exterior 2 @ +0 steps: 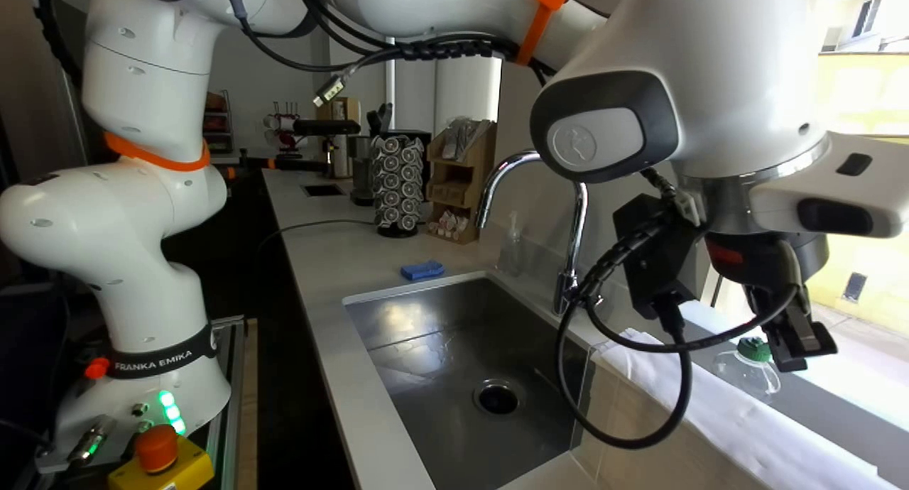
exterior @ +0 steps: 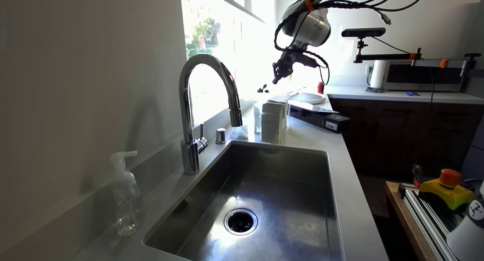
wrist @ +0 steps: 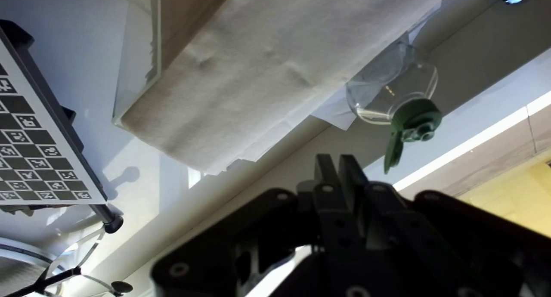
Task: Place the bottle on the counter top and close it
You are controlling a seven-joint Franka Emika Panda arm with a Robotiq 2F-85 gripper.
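The bottle [wrist: 389,88] is clear and wide, with a green flip cap [wrist: 416,114] whose lid [wrist: 393,153] hangs open. It stands upright by the window ledge, behind the paper-covered box. It also shows in both exterior views [exterior: 258,119] [exterior 2: 754,378], partly hidden by the box. My gripper [wrist: 337,157] is in the air near the bottle, apart from it. Its fingers are nearly together, with a narrow gap and nothing between them. In the first exterior view the gripper [exterior: 276,80] [exterior 2: 809,354] is above the far counter area. The grey counter top [exterior: 363,212] runs around the sink.
The paper-covered box [exterior: 271,126] stands beside the bottle. The sink [exterior: 332,193] and arched tap [exterior: 206,59] are close by. A clear soap dispenser [exterior: 128,204] stands by the wall. A checkered board [wrist: 41,150], a black box [exterior: 321,119] and a round plate [exterior: 307,98] lie on the counter.
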